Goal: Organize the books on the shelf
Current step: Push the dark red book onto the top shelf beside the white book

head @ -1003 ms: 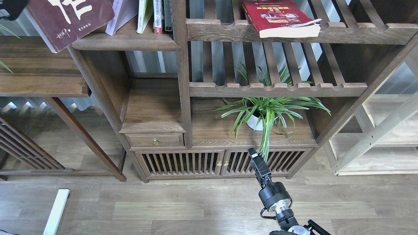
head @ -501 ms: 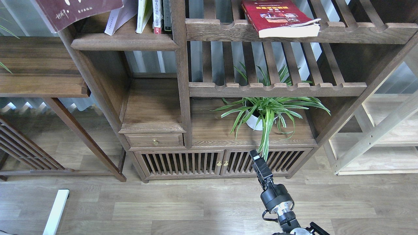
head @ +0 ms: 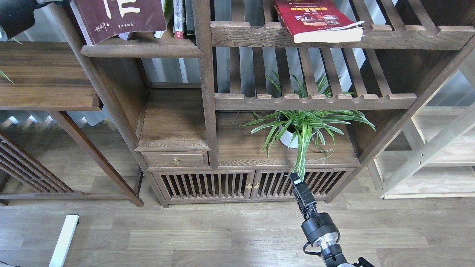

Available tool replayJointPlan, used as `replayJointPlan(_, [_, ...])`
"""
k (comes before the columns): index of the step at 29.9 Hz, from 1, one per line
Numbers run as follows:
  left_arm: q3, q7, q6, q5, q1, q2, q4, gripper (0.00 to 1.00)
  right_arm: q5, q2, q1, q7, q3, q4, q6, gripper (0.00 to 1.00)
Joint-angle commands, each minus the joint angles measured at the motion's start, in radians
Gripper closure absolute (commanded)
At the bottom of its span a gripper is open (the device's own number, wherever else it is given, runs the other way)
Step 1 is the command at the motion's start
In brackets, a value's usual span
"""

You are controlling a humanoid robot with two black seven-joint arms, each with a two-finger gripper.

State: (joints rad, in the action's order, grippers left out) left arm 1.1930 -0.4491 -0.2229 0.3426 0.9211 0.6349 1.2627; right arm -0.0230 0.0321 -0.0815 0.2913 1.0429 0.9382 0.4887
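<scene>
- The maroon-brown book [head: 118, 15] with big cream characters is at the top left, its lower edge over the front of the dark solid shelf [head: 141, 48]; its cover faces the camera and hides most of what stands behind it.
- Behind and to its right on the same board, a pale book [head: 126, 35] peeks out below it, and a few thin upright books [head: 180, 18] lean near the post; their tops are cut off by the view's edge.
- My left arm [head: 15, 16] shows only as a dark bulk in the top-left corner, just beside that book. Its pincer is out of sight, so I cannot tell whether it grips the book, though the book's tilted, overhanging pose suggests it is carried.
- Step in hand, as I judge it: setting the maroon book into the shelf compartment. The next move calls for pushing it back and turning it upright against the others, without knocking the thin ones over.
- The red book [head: 315, 18] with a yellow band lies flat on the slatted rack [head: 408, 37] at the upper right, its page edge overhanging the scalloped rail; likely next to be moved.
- My right pincer [head: 295, 179] hangs low before the cabinet doors [head: 207, 185], just under the leaves of the potted plant [head: 300, 128]; it holds nothing, and it is seen too end-on to tell whether the fingers are wide or narrow.
</scene>
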Motion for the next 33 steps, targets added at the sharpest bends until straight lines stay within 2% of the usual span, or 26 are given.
replayJointPlan(1, [-0.001, 0.004, 0.0, 0.004, 0.001, 0.006, 0.006, 0.98, 0.0, 0.0, -0.001, 0.0, 0.0, 0.002, 0.0, 0.05])
replayJointPlan(10, [0.069, -0.008, -0.013, -0.01, -0.042, 0.06, 0.147, 0.98, -0.002, 0.0, -0.001, 0.0, 0.0, 0.002, 0.0, 0.05])
replayJointPlan(16, [0.155, -0.007, -0.024, -0.073, -0.16, 0.141, 0.24, 0.98, -0.002, -0.001, 0.0, 0.0, 0.0, 0.002, 0.0, 0.05])
replayJointPlan(25, [0.367, -0.016, -0.154, -0.076, -0.347, 0.152, 0.302, 0.99, 0.0, -0.008, 0.008, -0.001, -0.006, 0.001, 0.0, 0.05])
replayJointPlan(33, [0.467, -0.016, -0.225, -0.114, -0.433, 0.15, 0.31, 0.99, 0.0, -0.003, -0.003, -0.001, -0.007, 0.001, 0.0, 0.05])
